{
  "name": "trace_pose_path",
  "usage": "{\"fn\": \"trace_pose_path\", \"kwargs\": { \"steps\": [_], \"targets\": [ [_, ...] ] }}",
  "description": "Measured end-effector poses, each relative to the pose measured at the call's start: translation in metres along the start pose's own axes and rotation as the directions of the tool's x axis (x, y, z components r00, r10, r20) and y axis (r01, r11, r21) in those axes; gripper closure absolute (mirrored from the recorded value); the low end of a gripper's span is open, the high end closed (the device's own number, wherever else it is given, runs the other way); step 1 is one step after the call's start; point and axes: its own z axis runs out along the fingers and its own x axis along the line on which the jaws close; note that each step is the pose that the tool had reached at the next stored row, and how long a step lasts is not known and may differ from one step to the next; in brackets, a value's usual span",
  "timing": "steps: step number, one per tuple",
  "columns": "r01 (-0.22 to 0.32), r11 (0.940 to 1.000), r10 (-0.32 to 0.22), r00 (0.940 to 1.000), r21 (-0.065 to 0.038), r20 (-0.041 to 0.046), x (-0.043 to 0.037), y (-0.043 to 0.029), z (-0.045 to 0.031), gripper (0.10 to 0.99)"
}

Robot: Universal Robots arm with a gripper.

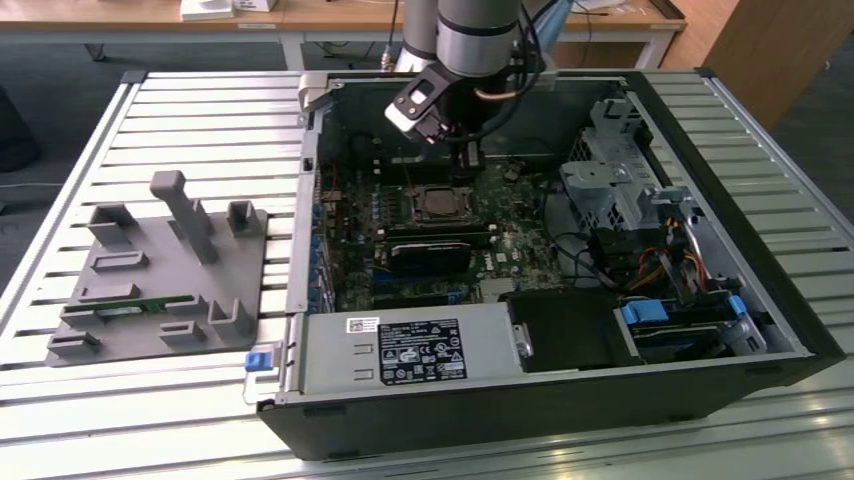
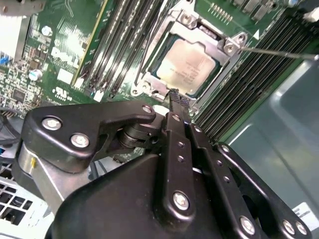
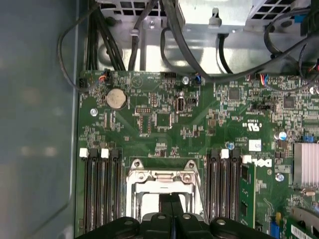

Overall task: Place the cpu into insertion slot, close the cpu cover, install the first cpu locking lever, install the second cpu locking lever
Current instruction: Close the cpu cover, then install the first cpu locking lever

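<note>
Claw (image 2: 174,99) hangs pinched shut, holding nothing. Its tip sits at the cpu cover's (image 2: 219,40) edge, the cpu (image 2: 187,64) just beyond.

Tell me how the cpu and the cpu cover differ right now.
The cpu is a solid plate with a dull grey top; the cpu cover is an open frame of brighter silver. The cpu cover is the larger and frames the cpu, which shows through its cut-out. Both are square, metal and lie flat on the motherboard.
</note>
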Motion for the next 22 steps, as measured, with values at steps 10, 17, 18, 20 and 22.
{"fn": "trace_pose_path", "kwargs": {
  "steps": [10,17,18,20,22],
  "targets": [
    [0.0,1.0,0.0,1.0,0.0,0.0001,-0.0001,-0.0134,-0.0001,0.98],
    [0.0,1.0,0.0,1.0,0.0,0.0,-0.0001,-0.0133,-0.0064,0.98],
    [0.0,1.0,0.0,1.0,0.0,0.0,-0.0001,-0.0133,-0.0077,0.98],
    [0.0,1.0,0.0,1.0,0.0,0.0001,0.0,-0.0132,-0.0104,0.98],
    [0.0,1.0,0.0,1.0,0.0,0.0001,0.0,-0.0132,-0.0133,0.98]
  ]
}}
